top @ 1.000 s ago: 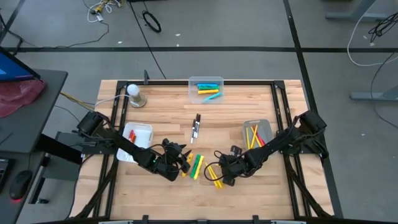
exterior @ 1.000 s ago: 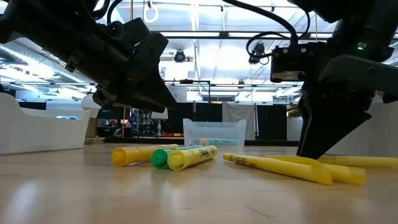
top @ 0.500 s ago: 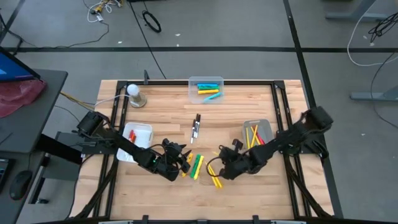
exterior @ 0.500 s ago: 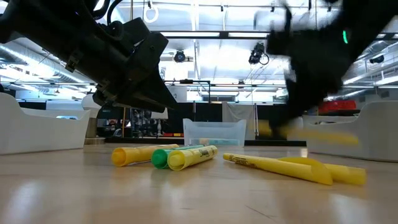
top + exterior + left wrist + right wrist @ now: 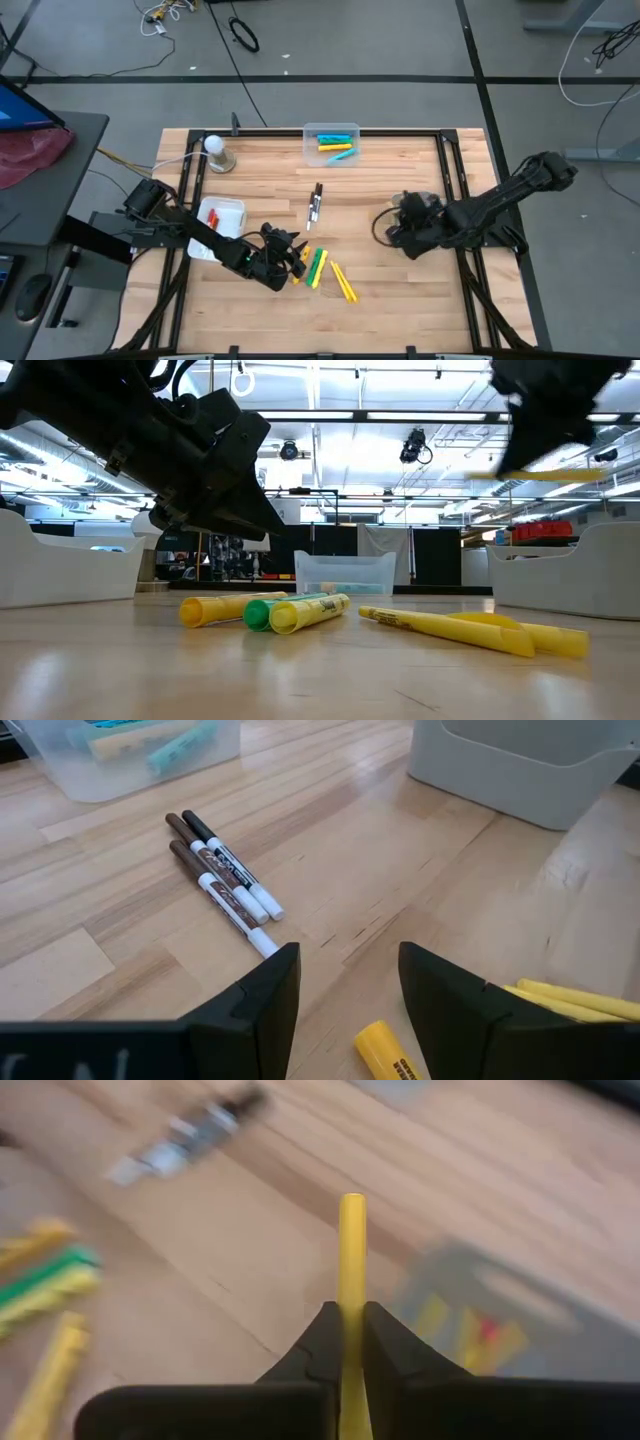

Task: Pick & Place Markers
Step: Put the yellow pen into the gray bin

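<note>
Several markers are already sorted, you'll find: clear lidless plastic bin (image 5: 331,131) holds yellow and blue ones.

High view: right gripper (image 5: 408,228) beside grey tray (image 5: 428,199).

Right wrist: fingers clamp slim yellow marker (image 5: 350,1250).

Left wrist: left gripper (image 5: 345,995) gapes, empty, near loose brown-capped white markers (image 5: 222,880).

Low view: chunky yellow and green markers (image 5: 265,609) remain.

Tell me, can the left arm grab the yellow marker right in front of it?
Probably yes. The left gripper is open and empty, the yellow marker lies on bare wood just below its fingers, and nothing sits between them.
</note>
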`<state>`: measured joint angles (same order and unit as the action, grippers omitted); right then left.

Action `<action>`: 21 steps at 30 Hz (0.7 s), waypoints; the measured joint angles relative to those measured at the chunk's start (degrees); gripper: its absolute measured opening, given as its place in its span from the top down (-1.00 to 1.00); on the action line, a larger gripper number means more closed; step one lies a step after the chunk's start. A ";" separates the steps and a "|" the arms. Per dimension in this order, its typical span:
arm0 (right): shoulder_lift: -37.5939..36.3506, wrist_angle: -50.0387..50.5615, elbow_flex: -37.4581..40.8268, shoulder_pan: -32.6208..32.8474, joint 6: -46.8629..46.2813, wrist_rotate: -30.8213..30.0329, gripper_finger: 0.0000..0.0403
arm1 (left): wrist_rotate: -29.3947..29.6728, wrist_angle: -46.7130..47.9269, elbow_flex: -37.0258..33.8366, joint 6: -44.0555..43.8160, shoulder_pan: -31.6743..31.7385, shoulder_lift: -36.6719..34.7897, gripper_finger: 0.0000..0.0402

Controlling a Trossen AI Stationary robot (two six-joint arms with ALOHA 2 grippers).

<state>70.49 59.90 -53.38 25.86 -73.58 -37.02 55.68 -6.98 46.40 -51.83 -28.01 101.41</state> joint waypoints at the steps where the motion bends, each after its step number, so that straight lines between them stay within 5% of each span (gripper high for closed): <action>1: -0.52 3.06 0.41 -0.25 -3.38 1.52 0.92 | 0.00 0.00 -0.01 0.00 -0.02 0.00 0.12; 5: -0.73 7.18 4.09 -1.65 -11.26 7.20 0.91 | 0.13 0.00 0.00 0.00 0.04 0.00 0.12; 12: -0.69 -3.99 15.91 -7.31 -12.54 15.30 0.91 | 0.17 -0.01 0.01 0.02 0.22 0.00 0.12; 21: -0.75 -15.30 23.21 -12.04 -11.34 16.95 0.88 | 0.02 -0.02 -0.01 0.00 0.22 0.00 0.12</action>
<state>69.73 44.60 -30.17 13.82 -84.93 -20.08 55.70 -7.01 46.39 -51.83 -27.79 101.41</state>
